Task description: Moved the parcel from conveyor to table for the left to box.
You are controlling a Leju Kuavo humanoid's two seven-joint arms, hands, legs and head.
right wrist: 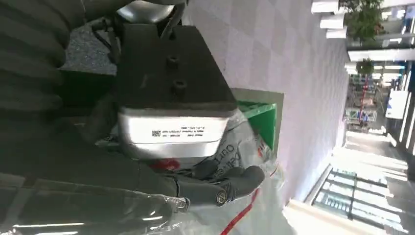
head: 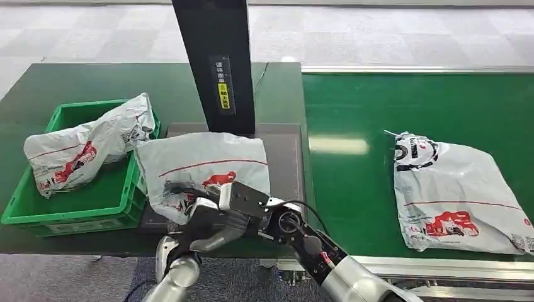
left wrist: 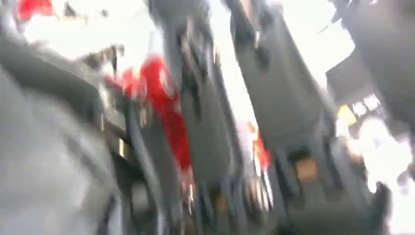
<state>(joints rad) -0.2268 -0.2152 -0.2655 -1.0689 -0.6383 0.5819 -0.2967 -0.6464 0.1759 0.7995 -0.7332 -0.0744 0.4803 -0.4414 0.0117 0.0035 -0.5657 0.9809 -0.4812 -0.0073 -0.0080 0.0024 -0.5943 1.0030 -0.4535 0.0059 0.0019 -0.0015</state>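
Note:
A white parcel (head: 208,157) with red print lies flat on the black platform (head: 286,163) in the middle of the table. Both my hands are crowded together at its near edge. My right hand (head: 242,201) reaches in from the right. In the right wrist view one of its dark fingers (right wrist: 220,191) lies stretched out on the parcel (right wrist: 249,215). My left hand (head: 201,229) comes up from below, just beside it. The left wrist view is badly blurred, with dark fingers (left wrist: 274,98) close over the parcel's red print (left wrist: 161,103); its grip cannot be made out.
A green crate (head: 69,211) at the left holds another white parcel (head: 88,148). A third parcel (head: 453,192) lies on the green conveyor (head: 352,207) at the right. A black post (head: 214,63) rises behind the platform.

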